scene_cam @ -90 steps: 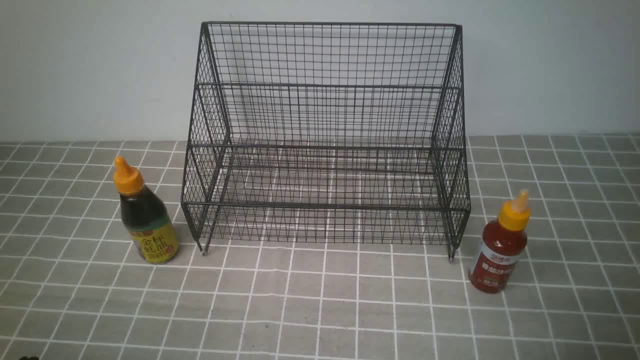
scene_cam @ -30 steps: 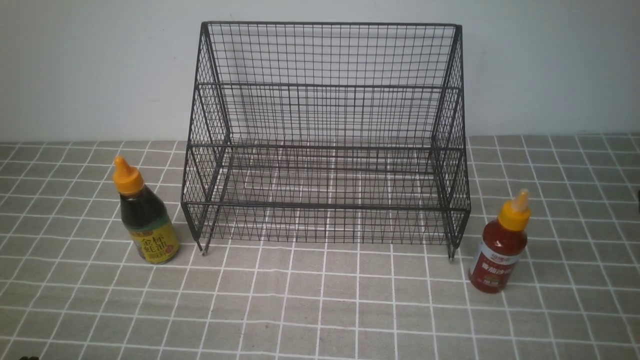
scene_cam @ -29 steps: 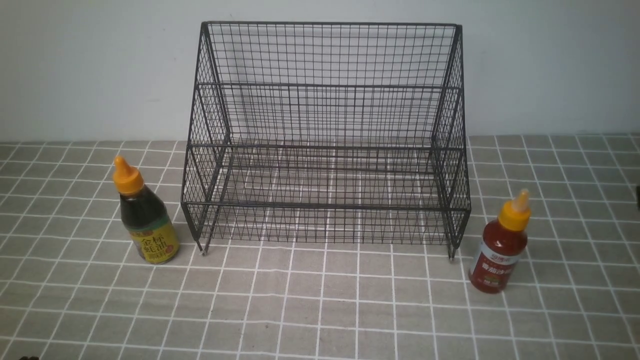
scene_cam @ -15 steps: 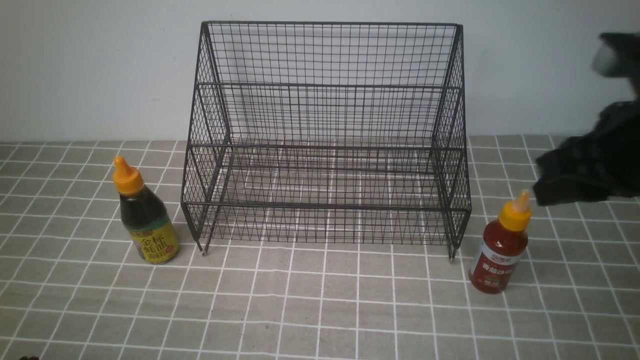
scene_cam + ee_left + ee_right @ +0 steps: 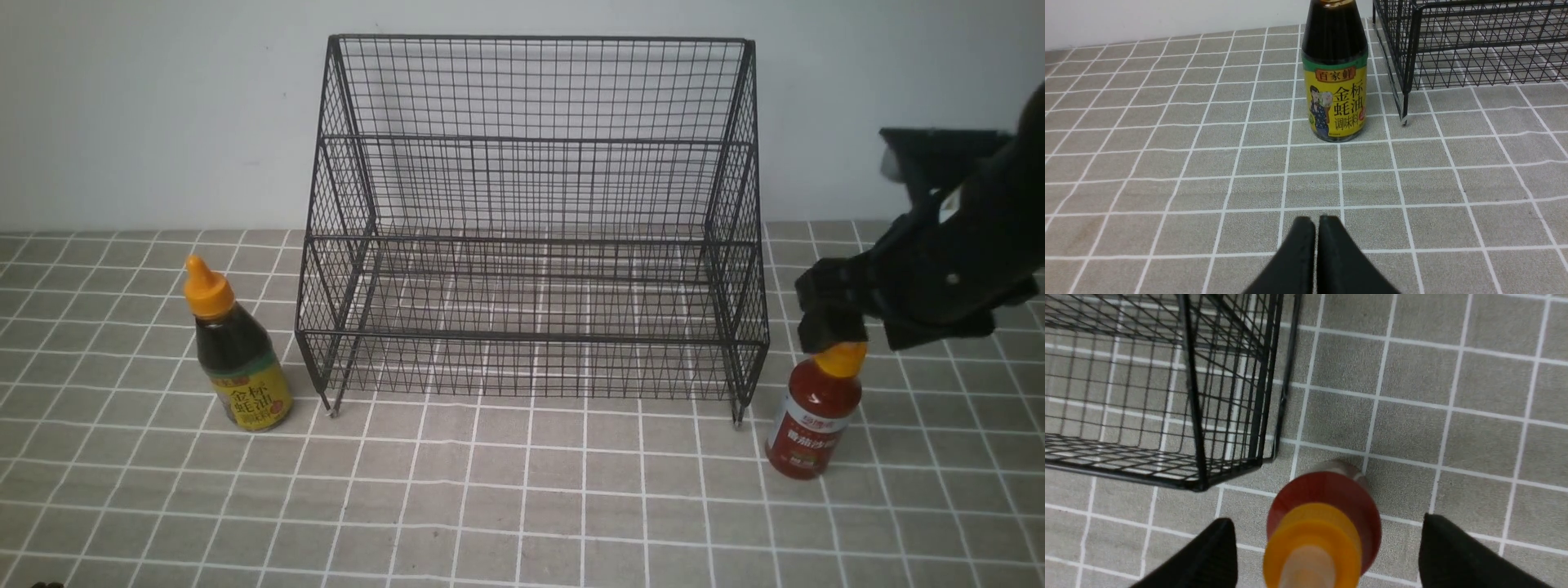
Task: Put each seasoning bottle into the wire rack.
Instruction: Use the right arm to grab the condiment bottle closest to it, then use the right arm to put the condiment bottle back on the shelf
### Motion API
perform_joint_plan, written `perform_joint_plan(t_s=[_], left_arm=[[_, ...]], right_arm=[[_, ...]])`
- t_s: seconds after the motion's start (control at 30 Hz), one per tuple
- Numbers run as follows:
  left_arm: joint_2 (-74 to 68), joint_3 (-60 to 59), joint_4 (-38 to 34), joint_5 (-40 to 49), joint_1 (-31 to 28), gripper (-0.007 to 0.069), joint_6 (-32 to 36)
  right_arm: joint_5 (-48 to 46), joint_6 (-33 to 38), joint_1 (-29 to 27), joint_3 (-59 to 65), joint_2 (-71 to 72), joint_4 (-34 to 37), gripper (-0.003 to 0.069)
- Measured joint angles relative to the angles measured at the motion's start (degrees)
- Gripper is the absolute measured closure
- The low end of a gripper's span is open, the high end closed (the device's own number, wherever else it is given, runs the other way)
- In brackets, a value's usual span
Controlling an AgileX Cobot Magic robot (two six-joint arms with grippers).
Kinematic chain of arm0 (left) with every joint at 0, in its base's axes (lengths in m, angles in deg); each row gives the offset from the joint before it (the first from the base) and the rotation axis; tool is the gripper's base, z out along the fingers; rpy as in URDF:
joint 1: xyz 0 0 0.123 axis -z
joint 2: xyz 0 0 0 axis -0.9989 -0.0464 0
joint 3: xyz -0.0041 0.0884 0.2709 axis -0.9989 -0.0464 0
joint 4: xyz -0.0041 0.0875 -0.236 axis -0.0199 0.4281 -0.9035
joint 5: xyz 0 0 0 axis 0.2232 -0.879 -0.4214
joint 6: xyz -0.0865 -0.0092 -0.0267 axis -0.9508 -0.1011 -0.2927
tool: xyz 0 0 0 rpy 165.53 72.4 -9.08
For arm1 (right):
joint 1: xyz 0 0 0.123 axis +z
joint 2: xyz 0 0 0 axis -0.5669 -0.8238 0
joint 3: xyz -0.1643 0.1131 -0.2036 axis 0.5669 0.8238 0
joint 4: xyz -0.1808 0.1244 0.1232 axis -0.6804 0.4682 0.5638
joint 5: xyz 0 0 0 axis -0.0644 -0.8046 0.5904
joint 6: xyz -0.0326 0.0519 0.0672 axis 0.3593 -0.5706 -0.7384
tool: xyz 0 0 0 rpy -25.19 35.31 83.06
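Your right gripper [image 5: 1327, 520], unseen a second ago, is now hovering wide open astride the red sauce bottle [image 5: 812, 425] beside the wire rack [image 5: 531, 237], starting the first pick, while your left gripper [image 5: 1316, 228] is idling closed and empty, facing the dark sauce bottle [image 5: 241, 359].

We see a plain, pale grey-white wall [image 5: 163, 114] running straight across the back, evenly lit. From its foot towards us spreads a grey cloth [image 5: 522, 506] printed with a white grid of squares, and it meets the wall in a level line. The light we find is soft and diffuse, casting only faint shadows, and the grid lines waver slightly in places.
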Motion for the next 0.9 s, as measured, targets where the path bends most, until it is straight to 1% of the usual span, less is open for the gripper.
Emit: perform_joint_plan(t_s=[0.1, 0.13, 0.2, 0.33, 0.37, 0.47, 0.57, 0.67, 0.73, 0.9], left_arm=[[0.0, 0.0, 0.0, 0.0, 0.0, 0.0631, 0.0], [0.0, 0.0, 0.0, 0.0, 0.0, 0.0631, 0.0], [0.0, 0.0, 0.0, 0.0, 0.0, 0.0631, 0.0], [0.0, 0.0, 0.0, 0.0, 0.0, 0.0631, 0.0], [0.0, 0.0, 0.0, 0.0, 0.0, 0.0631, 0.0], [0.0, 0.0, 0.0, 0.0, 0.0, 0.0631, 0.0], [0.0, 0.0, 0.0, 0.0, 0.0, 0.0631, 0.0], [0.0, 0.0, 0.0, 0.0, 0.0, 0.0631, 0.0], [0.0, 0.0, 0.0, 0.0, 0.0, 0.0631, 0.0], [0.0, 0.0, 0.0, 0.0, 0.0, 0.0631, 0.0]], right_arm=[[0.0, 0.29, 0.0, -0.04, -1.35, 0.0, 0.0191], [-0.2, 0.34, 0.0, -0.04, -1.64, 0.0, 0.0241], [-0.45, 1.03, 0.0, -0.22, -1.84, 0.14, 0.0372], [-3.05, 2.67, 0.0, -1.52, -1.58, -0.21, 0.0362], [-5.88, 3.14, 0.0, -3.48, -0.57, -0.26, 0.0362], [-9.12, 3.28, 0.0, -6.7, 1.65, -0.26, 0.0362], [-12.56, 3.38, 0.6, -12.95, 6.08, -0.56, 0.0362], [-13.47, 3.38, 1.85, -17.03, 8.33, -0.56, 0.0362], [-14.05, 3.44, 4.2, -21.72, 9.36, -0.06, 0.0362], [-13.88, 3.49, 8.16, -25.51, 7.87, 1.17, 0.0362]])
